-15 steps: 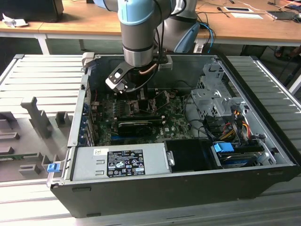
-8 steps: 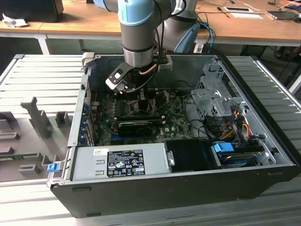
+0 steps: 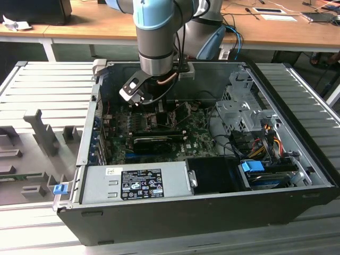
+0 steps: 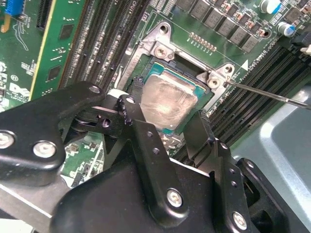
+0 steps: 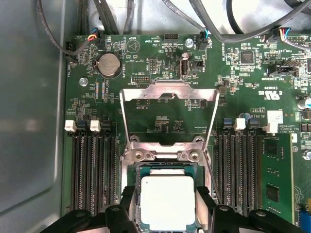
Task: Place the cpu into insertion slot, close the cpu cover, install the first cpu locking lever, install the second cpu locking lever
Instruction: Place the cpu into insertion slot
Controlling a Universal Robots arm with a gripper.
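Now in hand: the first step, by my reading, which is placing the cpu (image 5: pixel 167 203) in the insertion slot (image 5: pixel 167 168).
Cpu position: it lies flat within the slot's frame; I cannot tell whether it is fully seated.
Pincer: the gripper (image 5: pixel 167 209) is wide open. In both wrist views a fingertip (image 4: pixel 130 108) sits near each of two opposite edges of the cpu, but I judge that it does not hold the chip.
Cpu cover: the cpu cover (image 5: pixel 146 90) stands swung up and open on the hinge side of the slot, with green board showing through its cut-out.
Locking lever: one thin rod (image 4: pixel 272 94) sticks out free beside the slot, unlatched. I cannot pick out the second one with certainty.
Place in scene: in the exterior view the arm (image 3: pixel 156 48) reaches down into the far part of the open case (image 3: pixel 212 212), a little to the exterior view's left of centre. The long black graphics card (image 3: pixel 159 142) lies nearer than the arm.
Next move calls for: a clean lift of the open gripper, with the chip left level and square in the frame, and no sideways drag.
Count, task things: one cpu, one slot, one cover, one lever clearly seen.
Count, other: one gripper with two fingers, one coin battery (image 5: pixel 109 64), and two banks of memory slots (image 5: pixel 95 174), one on each side of the slot.
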